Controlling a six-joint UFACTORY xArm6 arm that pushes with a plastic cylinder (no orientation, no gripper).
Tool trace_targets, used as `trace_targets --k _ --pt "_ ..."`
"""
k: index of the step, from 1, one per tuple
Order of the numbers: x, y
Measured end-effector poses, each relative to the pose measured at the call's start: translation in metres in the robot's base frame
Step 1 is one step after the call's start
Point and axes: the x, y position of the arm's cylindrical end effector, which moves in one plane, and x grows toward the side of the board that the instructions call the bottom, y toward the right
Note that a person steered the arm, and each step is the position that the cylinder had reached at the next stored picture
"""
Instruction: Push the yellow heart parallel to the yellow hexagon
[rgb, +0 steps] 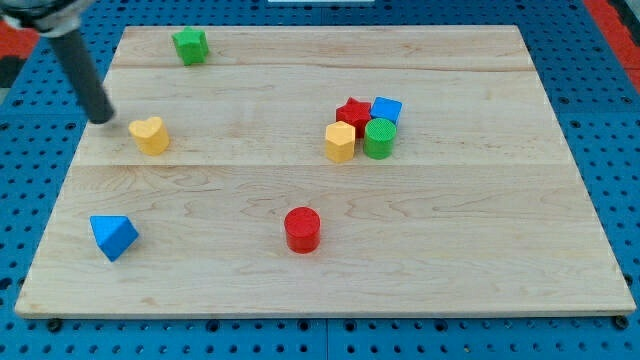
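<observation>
A yellow heart (150, 134) lies on the wooden board at the view's left. A yellow hexagon (340, 142) sits right of centre, touching a cluster of other blocks. My tip (103, 119) is on the board just left of the yellow heart and slightly above it in the view, with a small gap between them. The dark rod rises toward the view's top left corner.
A red star (352, 112), a blue cube (386, 109) and a green cylinder (379, 138) crowd the yellow hexagon. A green block (190, 45) lies at the top left, a blue triangle (113, 236) at the bottom left, a red cylinder (302, 229) at bottom centre.
</observation>
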Motion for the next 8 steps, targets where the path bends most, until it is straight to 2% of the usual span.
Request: trace_targets --k 1,2,3,5,8 --pt "0.011 -0.008" --pt "0.041 -0.008" --pt "0.048 0.014" --pt "0.029 0.049" --pt "0.028 0.084"
